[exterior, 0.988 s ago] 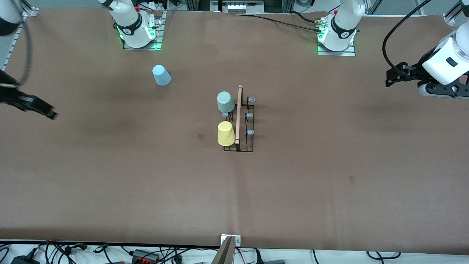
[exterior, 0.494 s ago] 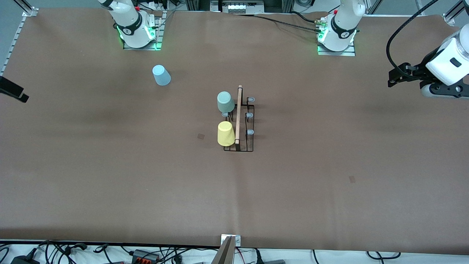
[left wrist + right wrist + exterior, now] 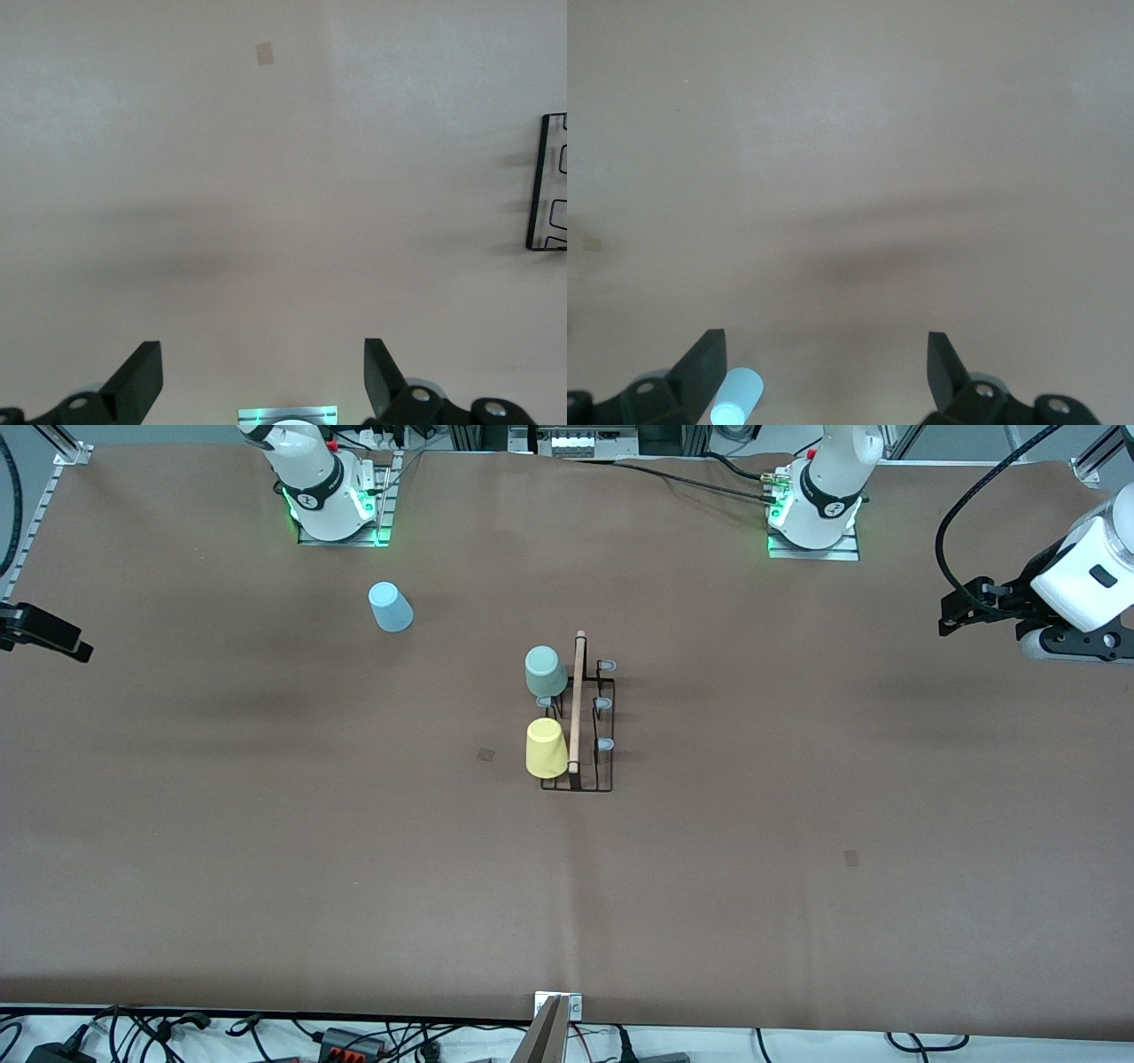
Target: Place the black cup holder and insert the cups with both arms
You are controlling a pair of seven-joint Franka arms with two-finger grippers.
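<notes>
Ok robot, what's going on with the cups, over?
Left gripper, right gripper open, empty. Green cup, yellow cup on holder. Blue cup loose. Nothing blocking.

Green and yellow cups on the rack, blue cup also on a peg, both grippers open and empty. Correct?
Not quite. The front view shows the blue cup not on a peg; it sits on the table apart from the rack, toward the right arm's end. Rest holds: green cup and yellow cup on the rack, left gripper and right gripper open and empty.
</notes>
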